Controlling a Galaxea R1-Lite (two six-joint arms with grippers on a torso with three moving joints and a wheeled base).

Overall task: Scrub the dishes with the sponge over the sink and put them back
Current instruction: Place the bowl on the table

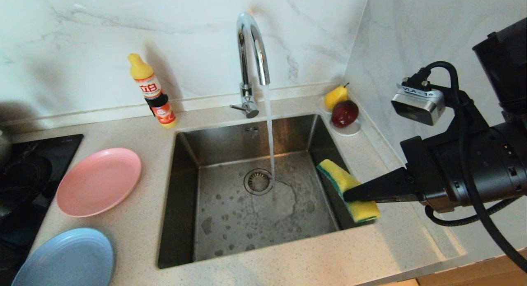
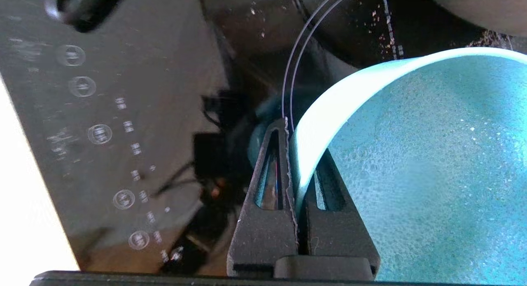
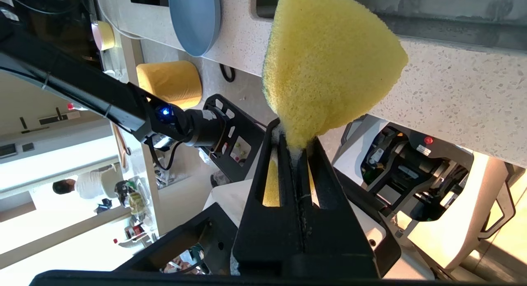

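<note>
The right gripper point(image 1: 350, 194) is holding the sponge point(image 1: 348, 185) at the sink's point(image 1: 255, 203) right edge, its fingers pinched tight on the narrow tail. In the right wrist view the sponge point(image 3: 325, 67) is fanning out wide beyond the fingertips point(image 3: 284, 154), with only its thin end squeezed between them.

The left gripper point(image 2: 297, 154) is not showing in the head view. Its wrist view shows it gripping the teal bowl point(image 2: 411, 166) by the wall: one finger point(image 2: 271, 174) is sitting outside the rim and the other inside, closed narrow on the thin wall. The bowl is hanging over the black cooktop point(image 2: 144, 113), its inside beaded with droplets.

Water is running from the tap point(image 1: 251, 47) onto the sink floor beside the drain point(image 1: 258, 181). The pink plate point(image 1: 99, 181) and the blue plate point(image 1: 66, 259) are lying on the counter point(image 1: 288, 261) left of the sink, apart from each other. A soap bottle point(image 1: 152, 90) is standing behind the sink, and a saucer point(image 1: 348, 129) with a pear point(image 1: 335, 96) and a red fruit point(image 1: 345, 113) is sitting at the back right corner.
</note>
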